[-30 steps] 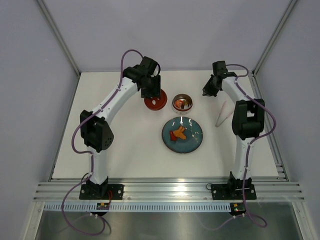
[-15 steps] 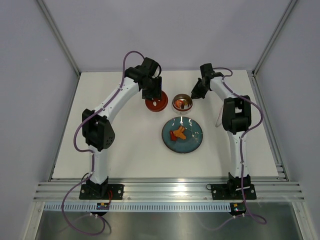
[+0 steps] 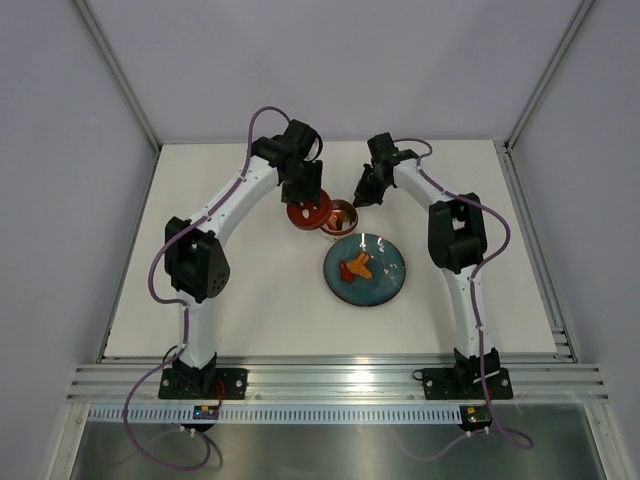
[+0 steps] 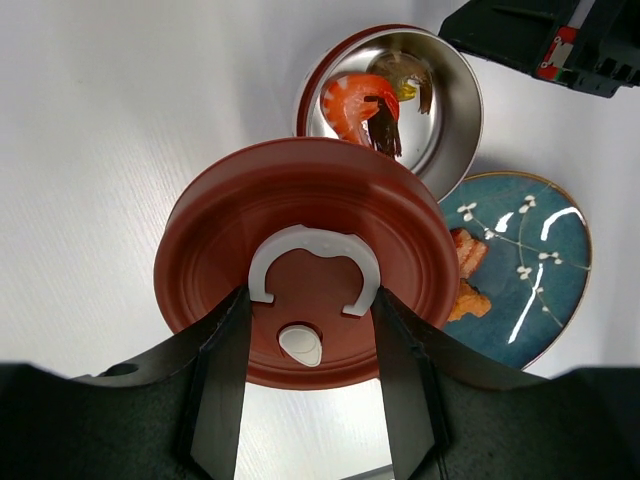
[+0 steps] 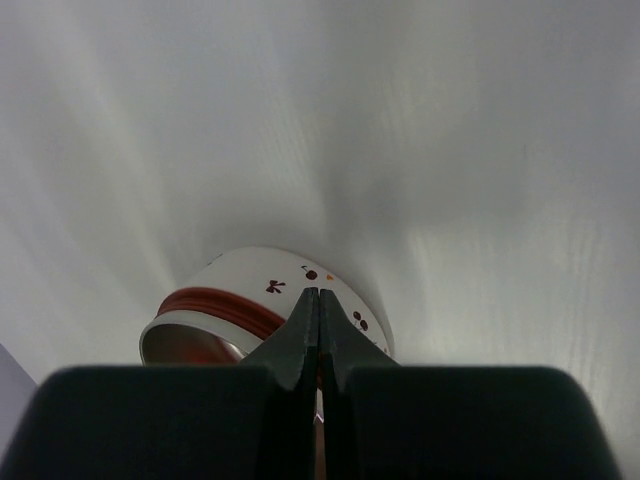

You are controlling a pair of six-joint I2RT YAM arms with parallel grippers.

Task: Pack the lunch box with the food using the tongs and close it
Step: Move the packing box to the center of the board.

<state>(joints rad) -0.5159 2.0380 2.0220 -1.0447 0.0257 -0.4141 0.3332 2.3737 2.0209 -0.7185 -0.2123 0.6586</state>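
Lunch box (image 3: 338,216) slid left beside the lid (image 4: 300,195) clamped by the left claw (image 4: 311,300); right claw (image 5: 318,302) closed; left wrist reveals shrimp (image 4: 350,102).

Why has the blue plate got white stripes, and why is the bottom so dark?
Left wrist view: the stripes on the teal plate are light glare; the left gripper, holding the red lid, fills the bottom edge, dark and soft. Right wrist view: the shut right gripper does the same, and faint shadows streak the white table.
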